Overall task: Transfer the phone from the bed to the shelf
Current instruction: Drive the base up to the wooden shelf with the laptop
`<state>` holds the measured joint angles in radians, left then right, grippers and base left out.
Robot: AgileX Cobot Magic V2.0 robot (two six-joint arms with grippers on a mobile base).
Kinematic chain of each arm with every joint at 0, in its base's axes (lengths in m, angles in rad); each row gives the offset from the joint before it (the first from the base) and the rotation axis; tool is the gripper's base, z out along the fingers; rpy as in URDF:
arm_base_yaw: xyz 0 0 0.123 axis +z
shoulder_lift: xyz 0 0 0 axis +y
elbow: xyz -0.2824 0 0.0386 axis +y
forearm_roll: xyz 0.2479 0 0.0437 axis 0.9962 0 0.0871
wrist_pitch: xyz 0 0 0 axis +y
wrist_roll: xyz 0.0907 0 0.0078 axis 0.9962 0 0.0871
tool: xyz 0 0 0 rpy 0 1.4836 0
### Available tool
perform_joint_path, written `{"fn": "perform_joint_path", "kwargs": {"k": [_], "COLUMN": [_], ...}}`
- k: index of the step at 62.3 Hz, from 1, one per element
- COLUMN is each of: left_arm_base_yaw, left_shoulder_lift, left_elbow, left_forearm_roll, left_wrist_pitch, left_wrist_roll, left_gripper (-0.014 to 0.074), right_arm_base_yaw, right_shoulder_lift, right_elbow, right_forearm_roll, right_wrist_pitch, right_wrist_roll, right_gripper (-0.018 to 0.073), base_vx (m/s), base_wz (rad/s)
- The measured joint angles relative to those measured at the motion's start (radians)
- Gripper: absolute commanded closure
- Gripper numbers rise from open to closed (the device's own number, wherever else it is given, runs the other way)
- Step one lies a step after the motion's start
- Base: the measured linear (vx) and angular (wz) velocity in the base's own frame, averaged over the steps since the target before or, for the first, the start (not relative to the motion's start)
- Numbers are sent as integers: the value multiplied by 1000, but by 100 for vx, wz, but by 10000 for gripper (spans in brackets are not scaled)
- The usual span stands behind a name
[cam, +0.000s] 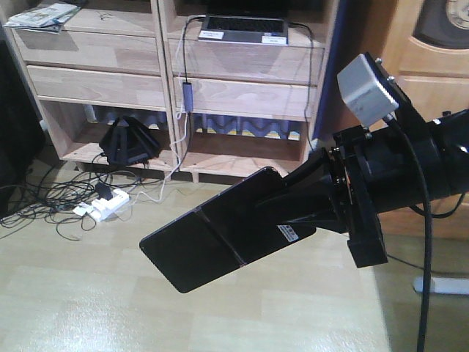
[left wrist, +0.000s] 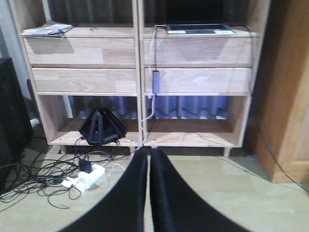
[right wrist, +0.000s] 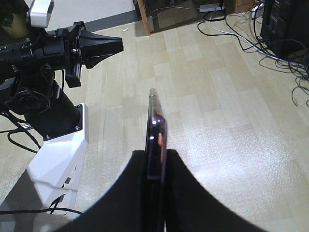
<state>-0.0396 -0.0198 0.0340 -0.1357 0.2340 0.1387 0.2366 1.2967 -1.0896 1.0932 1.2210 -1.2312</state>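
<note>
The phone (cam: 205, 246), a thin glossy black slab with a line across its middle, hangs tilted above the floor in front of the shelf (cam: 110, 84). My right gripper (cam: 275, 209) is shut on its right end. The right wrist view shows the phone (right wrist: 157, 121) edge-on, pinkish rim showing, clamped between the right gripper's (right wrist: 157, 157) black fingers. My left gripper (left wrist: 148, 157) is shut with nothing in it and points at the light-wood shelf (left wrist: 82, 79). It also shows as a black cone, the left gripper (right wrist: 113, 46). The bed is out of view.
A silver laptop (cam: 244, 28) and a magazine (cam: 40, 15) lie on the shelf's upper board. A black device (cam: 128, 143) sits in the bottom compartment. Cables and a white power strip (cam: 106, 205) litter the floor at left. A brown wooden cabinet (cam: 432, 44) stands at right.
</note>
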Motion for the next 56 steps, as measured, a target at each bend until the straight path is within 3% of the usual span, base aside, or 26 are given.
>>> {"fn": "perform_joint_path", "kwargs": {"k": [56], "left_arm_base_yaw": [0], "left_shoulder_lift": [0], "left_elbow": [0], "left_forearm_roll": [0], "left_wrist_pitch": [0], "left_wrist_roll": [0], "left_gripper": [596], "right_arm_base_yaw": [0], "right_shoulder_lift": [0], "right_elbow": [0], "right_forearm_roll": [0], "right_wrist_pitch": [0], "right_wrist_roll": [0], "right_gripper": [560], "base_vx": [27], "base_wz": [11]}}
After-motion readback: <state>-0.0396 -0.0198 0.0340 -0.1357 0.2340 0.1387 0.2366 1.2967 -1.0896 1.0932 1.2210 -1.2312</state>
